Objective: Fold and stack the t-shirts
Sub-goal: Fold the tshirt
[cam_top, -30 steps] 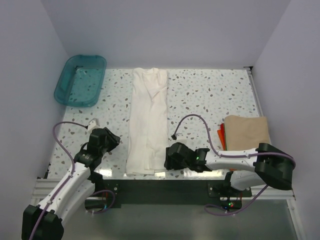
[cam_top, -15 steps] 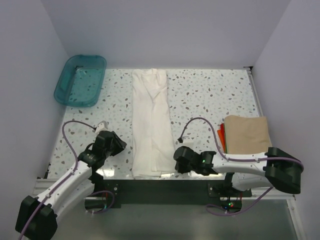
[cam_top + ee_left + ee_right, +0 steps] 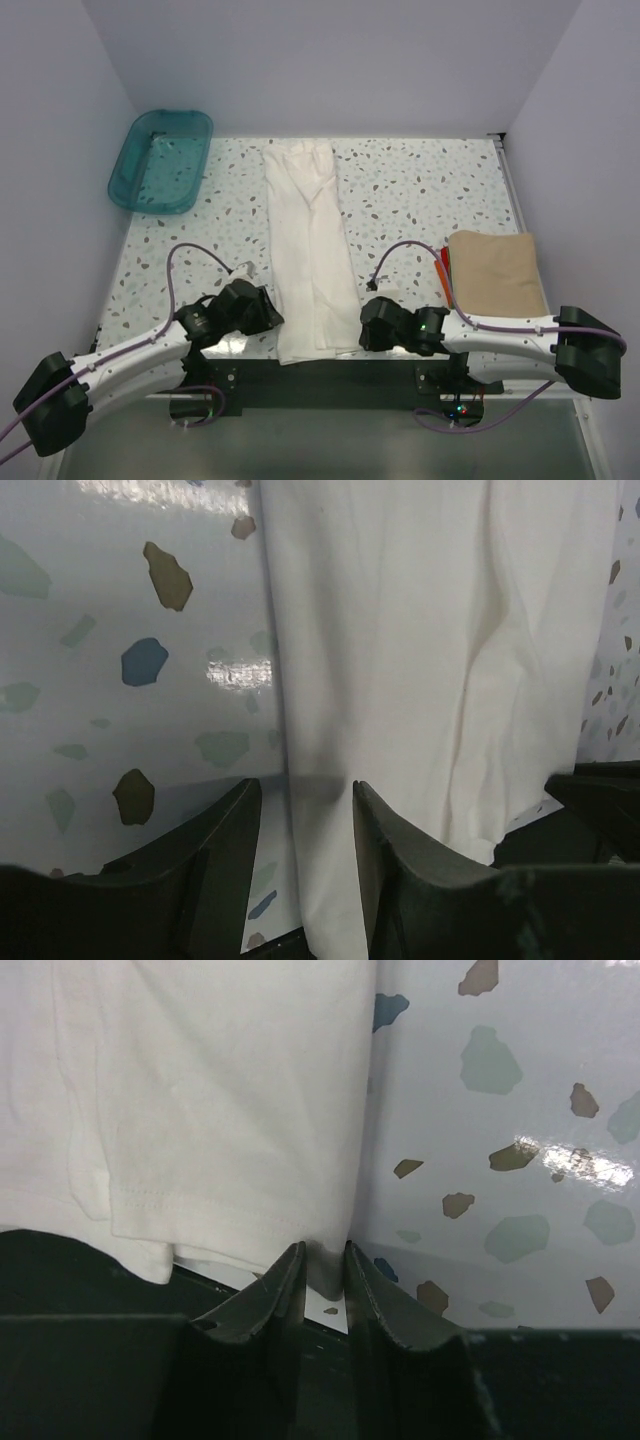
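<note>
The off-white t-shirt (image 3: pixel 312 250) lies folded in a long strip down the table's middle, its near end over the front edge. My left gripper (image 3: pixel 268 314) is open and straddles the shirt's left edge (image 3: pixel 400 680) near the front; its jaws (image 3: pixel 305 792) stand apart with cloth between them. My right gripper (image 3: pixel 366 326) is opening at the shirt's right near corner (image 3: pixel 200 1110), which is between the fingertips (image 3: pixel 323 1252). A folded tan t-shirt (image 3: pixel 495 265) lies at the right on an orange-red one (image 3: pixel 441 268). A thin edge of green shows beside the tan shirt.
A teal translucent tub (image 3: pixel 160 160) stands at the back left corner. The terrazzo table (image 3: pixel 420 190) has walls behind and on both sides. A dark frame (image 3: pixel 330 385) runs along the front edge under the shirt's hem.
The left gripper has moved right and nearer, up to the shirt's left edge. The right gripper has shifted right with the corner, and the shirt's near end has slid right.
</note>
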Robot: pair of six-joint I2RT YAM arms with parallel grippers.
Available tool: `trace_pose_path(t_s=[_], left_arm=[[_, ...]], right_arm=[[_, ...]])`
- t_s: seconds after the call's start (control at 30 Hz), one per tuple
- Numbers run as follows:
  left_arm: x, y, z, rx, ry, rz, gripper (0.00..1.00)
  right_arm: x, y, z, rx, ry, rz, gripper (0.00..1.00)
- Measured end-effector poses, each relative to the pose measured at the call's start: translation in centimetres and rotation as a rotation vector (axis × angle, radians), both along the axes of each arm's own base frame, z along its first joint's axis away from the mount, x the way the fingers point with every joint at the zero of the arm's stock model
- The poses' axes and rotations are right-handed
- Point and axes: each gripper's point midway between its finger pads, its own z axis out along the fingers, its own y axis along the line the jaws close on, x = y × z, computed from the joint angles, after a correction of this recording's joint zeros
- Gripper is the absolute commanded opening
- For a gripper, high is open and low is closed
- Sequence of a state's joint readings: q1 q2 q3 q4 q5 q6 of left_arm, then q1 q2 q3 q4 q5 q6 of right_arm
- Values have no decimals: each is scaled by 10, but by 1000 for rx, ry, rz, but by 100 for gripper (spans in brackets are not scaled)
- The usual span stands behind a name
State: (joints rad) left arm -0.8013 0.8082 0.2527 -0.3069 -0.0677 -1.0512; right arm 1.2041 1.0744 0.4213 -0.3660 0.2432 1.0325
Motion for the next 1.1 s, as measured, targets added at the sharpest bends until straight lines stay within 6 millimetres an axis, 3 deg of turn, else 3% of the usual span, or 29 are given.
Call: trace_pose_path(t_s=[0.13,0.43,0.83,1.03,1.1], left_arm=[[-14,-5,0,-16,37,-20,45],[-40,4,-3,18,150,-36,46],[-65,-9,-3,11,262,-137,50],[-82,-17,-5,14,305,-206,44],[-84,-21,-5,17,307,-220,38]], right_arm=[[-3,4,1,18,13,12,31],[-4,6,2,28,24,11,32],[-4,6,2,34,42,-3,32],[-3,6,2,38,48,-11,31],[-3,6,2,39,52,-14,31]])
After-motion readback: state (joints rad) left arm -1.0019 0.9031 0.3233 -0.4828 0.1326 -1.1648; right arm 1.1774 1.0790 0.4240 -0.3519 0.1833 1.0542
